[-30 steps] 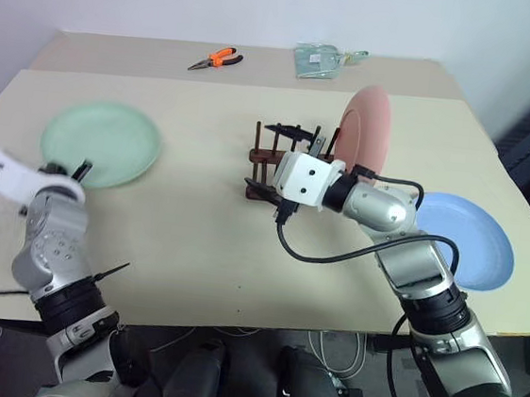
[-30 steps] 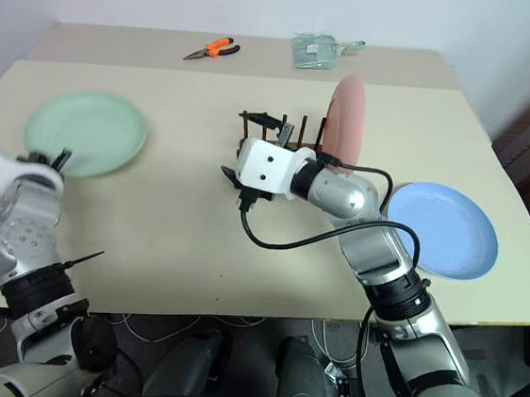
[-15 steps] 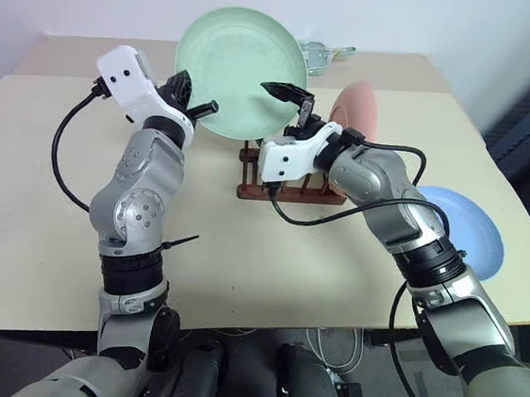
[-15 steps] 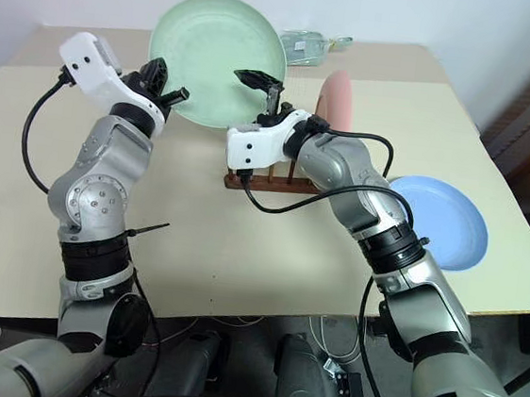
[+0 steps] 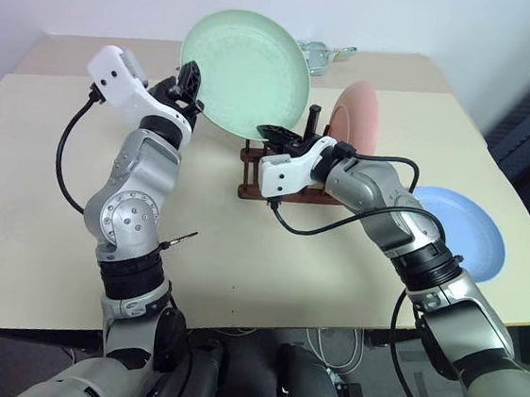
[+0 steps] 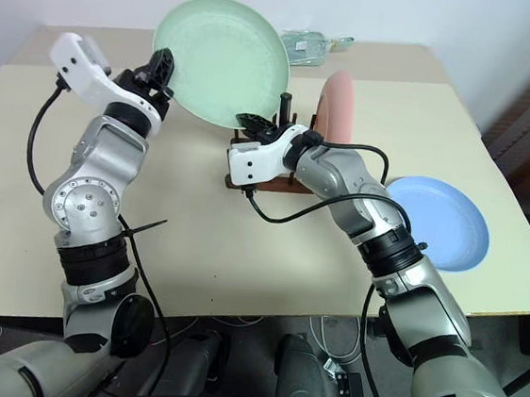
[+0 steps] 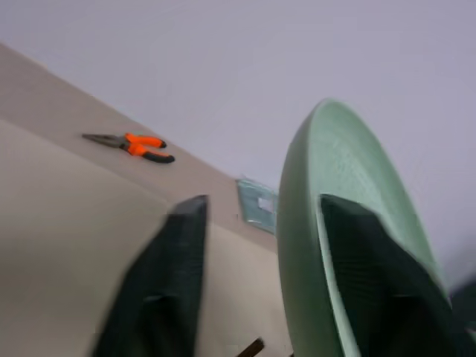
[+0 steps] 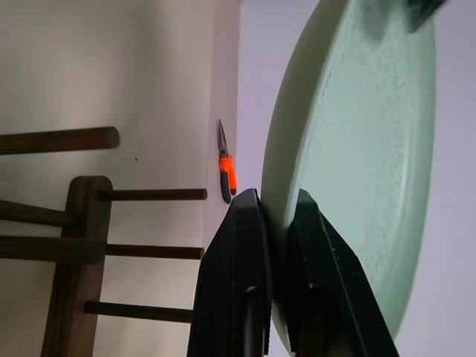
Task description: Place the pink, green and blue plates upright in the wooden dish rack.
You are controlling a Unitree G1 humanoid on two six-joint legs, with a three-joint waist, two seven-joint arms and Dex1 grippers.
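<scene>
The pale green plate hangs upright above the wooden dish rack. My right gripper is shut on its lower rim; in the right wrist view both fingers pinch the rim of the green plate. At the plate's left rim my left gripper is open, its fingers straddling the rim of the green plate with a gap. The pink plate stands upright at the rack's right end. Flat on the table, far right, lies the blue plate.
Orange-handled pliers and a clear plastic dustpan lie at the back of the beige table. The rack's thin pegs stand just below the green plate.
A second ago the green plate lay flat at the left. Then my left gripper held it up over the rack. Now my right gripper has shut on its rim and the left has opened.
</scene>
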